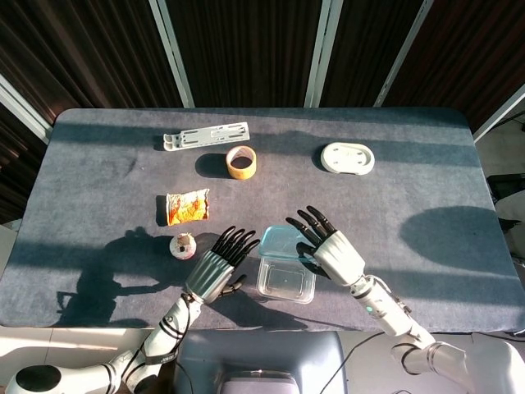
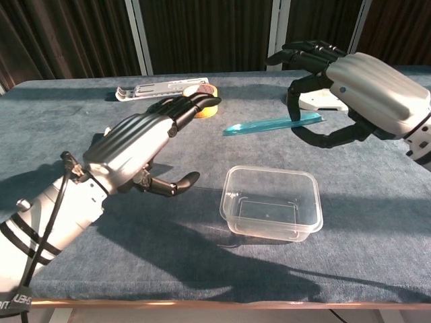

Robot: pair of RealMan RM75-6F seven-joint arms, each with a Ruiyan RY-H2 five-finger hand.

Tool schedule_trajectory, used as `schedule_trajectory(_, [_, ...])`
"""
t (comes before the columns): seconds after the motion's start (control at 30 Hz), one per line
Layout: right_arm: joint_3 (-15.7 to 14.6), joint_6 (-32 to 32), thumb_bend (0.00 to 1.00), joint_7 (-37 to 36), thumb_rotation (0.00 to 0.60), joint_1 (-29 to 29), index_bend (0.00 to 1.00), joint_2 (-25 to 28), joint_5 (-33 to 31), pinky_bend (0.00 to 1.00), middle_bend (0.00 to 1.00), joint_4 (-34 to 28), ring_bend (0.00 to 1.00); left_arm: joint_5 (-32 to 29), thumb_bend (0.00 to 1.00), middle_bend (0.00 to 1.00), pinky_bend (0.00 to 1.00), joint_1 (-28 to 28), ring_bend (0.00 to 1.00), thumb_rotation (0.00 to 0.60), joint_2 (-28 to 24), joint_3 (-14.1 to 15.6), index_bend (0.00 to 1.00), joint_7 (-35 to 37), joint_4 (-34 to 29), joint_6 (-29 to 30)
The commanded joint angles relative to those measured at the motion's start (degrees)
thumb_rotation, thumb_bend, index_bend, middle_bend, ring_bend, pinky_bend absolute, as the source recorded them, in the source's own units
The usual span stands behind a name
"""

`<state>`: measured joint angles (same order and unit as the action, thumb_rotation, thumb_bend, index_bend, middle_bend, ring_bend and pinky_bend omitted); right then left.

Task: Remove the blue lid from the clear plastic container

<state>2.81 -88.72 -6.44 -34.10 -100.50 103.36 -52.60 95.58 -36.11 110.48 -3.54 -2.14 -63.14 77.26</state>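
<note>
Blue lid (image 2: 273,125) already off, held in my right hand (image 2: 357,91), fingers pinching one end; long axis runs toward the bench's left edge. Clear container (image 2: 271,201) sits open near the front edge. Left hand (image 2: 138,151) beside it, fingers spread, empty.

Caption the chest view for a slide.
Right hand lifts the flat blue lid off the clear plastic container.

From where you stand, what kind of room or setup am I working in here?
Probably a lab or test bench, not a home: a table covered in grey cloth, dark slatted panels behind it, and unrelated practice items laid out, such as a tape roll and a clear plastic container.
</note>
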Motion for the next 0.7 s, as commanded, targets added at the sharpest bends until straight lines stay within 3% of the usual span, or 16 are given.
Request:
schedule_trajectory(0.03, [1.70,-1.13,0.56,4.55,0.600,-0.66,0.78,1.79,-0.23,0.00,0.24,0.05,0.07,-0.77,0.32,0.00,0.00,1.30,0.00,0.600,-2.92,-0.35,0.00,0.10,-1.62,1.29])
schedule_trajectory(0.17, [2.04,-0.87,0.56,6.01,0.600,-0.59,0.78,2.77,-0.68,0.00,0.24,0.13,0.07,-0.89,0.32,0.00,0.00,1.82,0.00,0.600,-4.38,-0.14,0.00,0.25,-2.45,1.62])
schedule_trajectory(0.27, [2.23,1.08,0.56,6.92,0.600,0.13,0.78,4.90,-2.71,0.00,0.24,1.34,0.07,-2.10,0.33,0.00,0.00,3.58,0.00,0.600,-8.80,0.62,0.00,1.34,-5.52,1.66])
schedule_trajectory(0.33, [2.43,5.55,0.56,6.50,0.600,1.16,0.78,4.86,-6.36,0.00,0.24,7.64,0.07,-4.08,0.33,0.00,0.00,5.71,0.00,0.600,-12.39,1.51,0.00,2.22,-7.05,1.30])
schedule_trajectory(0.5, [1.17,8.01,0.56,0.65,0.600,1.07,0.74,1.18,-7.23,0.00,0.24,17.34,0.07,-4.76,0.32,0.00,0.00,7.06,0.00,0.600,-14.95,2.47,0.00,2.46,-8.58,0.66])
schedule_trajectory(0.6, [-0.37,8.30,0.54,-1.30,0.600,1.22,0.66,-1.13,-6.52,0.00,0.24,22.13,0.07,-5.02,0.32,0.00,0.00,7.75,0.00,0.600,-15.29,2.73,0.00,2.81,-8.05,0.66])
schedule_trajectory(0.7, [-1.99,8.32,0.45,-1.73,0.600,1.65,0.54,-3.14,-5.71,0.00,0.23,25.53,0.07,-5.69,0.32,0.00,0.00,8.52,0.00,0.600,-14.97,3.25,0.00,3.86,-6.81,-0.12])
